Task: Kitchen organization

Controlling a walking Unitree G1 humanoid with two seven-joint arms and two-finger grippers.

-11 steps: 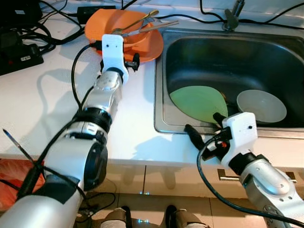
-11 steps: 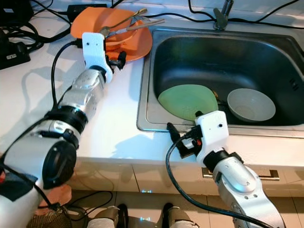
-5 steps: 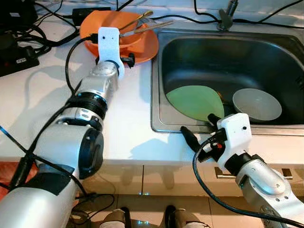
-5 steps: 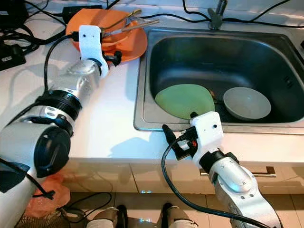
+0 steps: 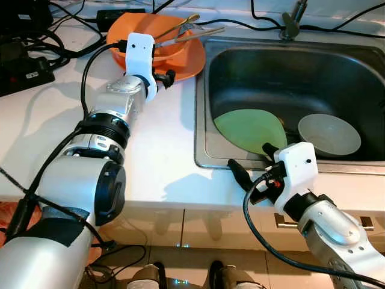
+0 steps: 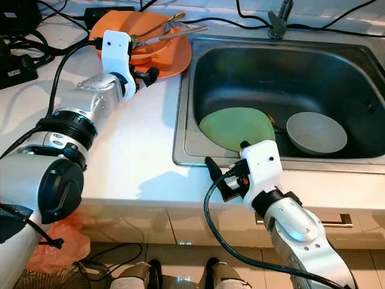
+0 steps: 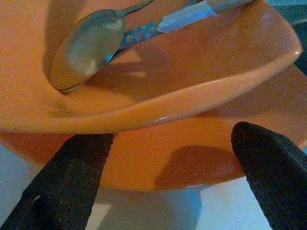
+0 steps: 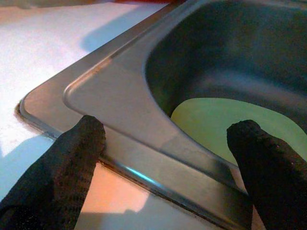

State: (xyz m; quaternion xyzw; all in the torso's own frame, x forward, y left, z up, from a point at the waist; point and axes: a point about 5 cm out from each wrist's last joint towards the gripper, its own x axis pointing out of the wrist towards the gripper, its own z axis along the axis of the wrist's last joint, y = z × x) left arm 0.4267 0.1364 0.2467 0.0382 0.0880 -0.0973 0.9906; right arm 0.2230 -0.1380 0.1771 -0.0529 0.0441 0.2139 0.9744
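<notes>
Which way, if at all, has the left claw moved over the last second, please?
No. Judged against the sink rim, the left claw has stayed in place at the orange plate, only turning a little.

I count one orange plate at the upper left of the frame, one orange bowl on it, and two utensils inside. In the sink are one green plate and one white bowl.
</notes>
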